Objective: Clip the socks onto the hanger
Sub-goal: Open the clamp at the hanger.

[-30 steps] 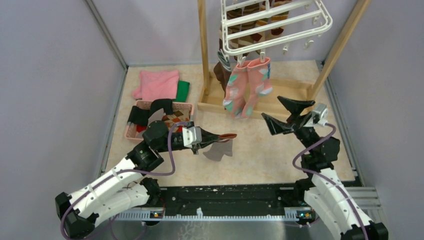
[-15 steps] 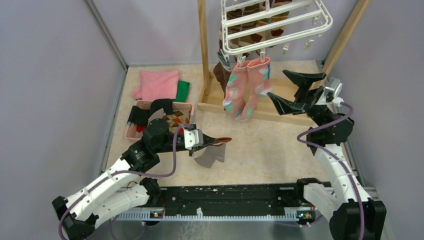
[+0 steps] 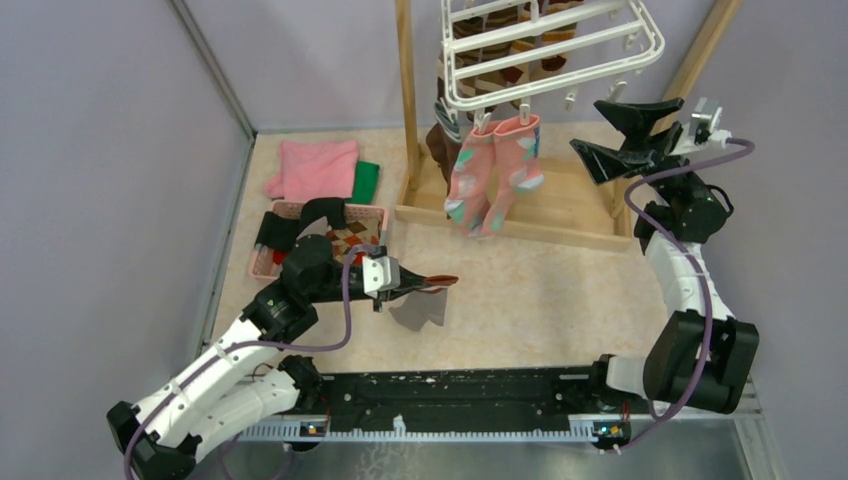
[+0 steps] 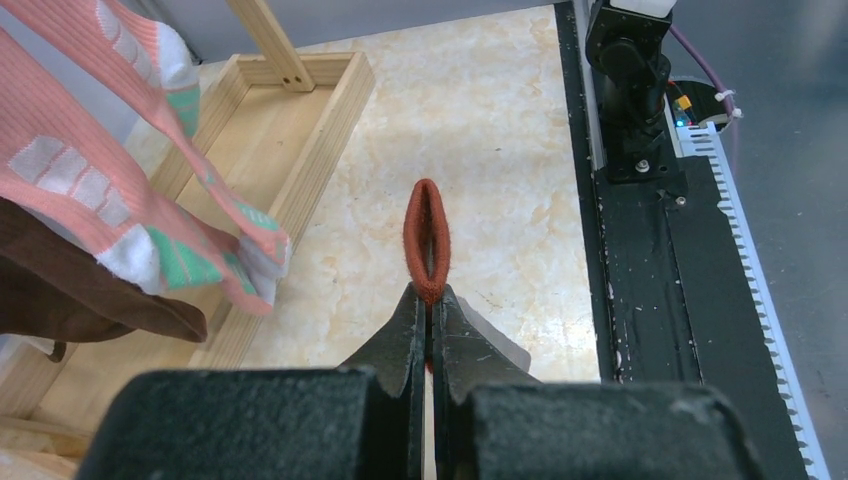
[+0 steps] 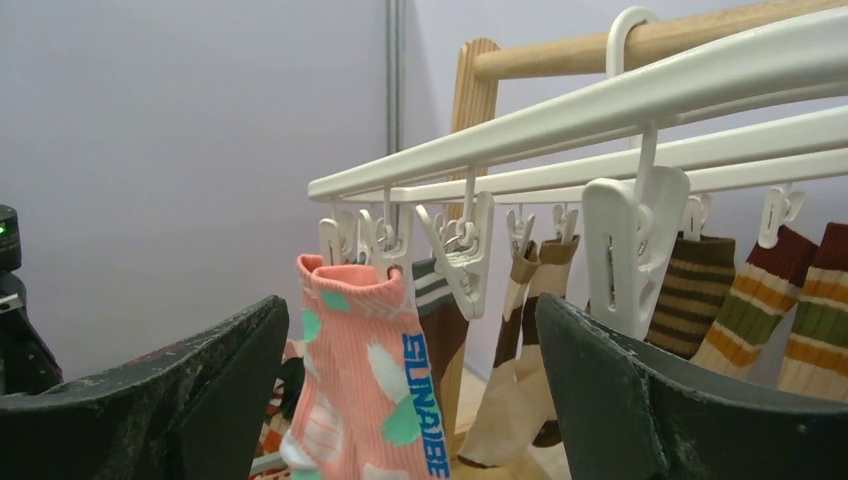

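Over on the left a pink basket (image 3: 262,262) sits on the bench (image 3: 540,290) with more socks in it. Just beside it, the left fingers (image 3: 432,283) are pinched tight on the red-brown cuff of a grey sock (image 3: 418,310), its foot hanging low over the bench. From the wrist, the cuff pokes past the tips as a narrow loop. Further along, a pink pair (image 3: 495,175) hangs clipped from the hanger (image 3: 552,47), up on its wooden frame (image 3: 405,100). At the far right the right fingers (image 3: 585,125) gape wide with nothing in them, raised beside the rack's edge and close to a free clip (image 5: 635,240). I'd say the job now is to squeeze that clip open squarely, hold it steady, and bring the cuff up flat into it, clear of the neighbouring socks.
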Controlling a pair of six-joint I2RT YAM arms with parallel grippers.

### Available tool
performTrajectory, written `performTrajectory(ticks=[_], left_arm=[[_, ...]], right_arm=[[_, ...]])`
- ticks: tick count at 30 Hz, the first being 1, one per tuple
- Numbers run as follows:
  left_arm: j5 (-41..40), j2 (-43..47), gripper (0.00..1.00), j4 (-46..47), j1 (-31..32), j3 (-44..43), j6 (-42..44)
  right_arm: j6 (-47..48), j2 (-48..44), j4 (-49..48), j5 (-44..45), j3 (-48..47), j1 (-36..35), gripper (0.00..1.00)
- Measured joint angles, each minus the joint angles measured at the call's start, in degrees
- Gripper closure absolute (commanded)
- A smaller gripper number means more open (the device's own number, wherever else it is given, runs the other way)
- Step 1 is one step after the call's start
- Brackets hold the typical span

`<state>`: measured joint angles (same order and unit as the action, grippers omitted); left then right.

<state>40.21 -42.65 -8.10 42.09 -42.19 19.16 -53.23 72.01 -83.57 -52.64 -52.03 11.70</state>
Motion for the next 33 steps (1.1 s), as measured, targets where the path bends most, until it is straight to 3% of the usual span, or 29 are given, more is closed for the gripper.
performTrajectory(ticks=[33], left_arm=[[11.5,-2.9,1.0,7.1,-10.1,1.6,-5.8]], right_arm=[[-2.3,12.3,2.7,-2.8,-16.3,-2.7,0.11]])
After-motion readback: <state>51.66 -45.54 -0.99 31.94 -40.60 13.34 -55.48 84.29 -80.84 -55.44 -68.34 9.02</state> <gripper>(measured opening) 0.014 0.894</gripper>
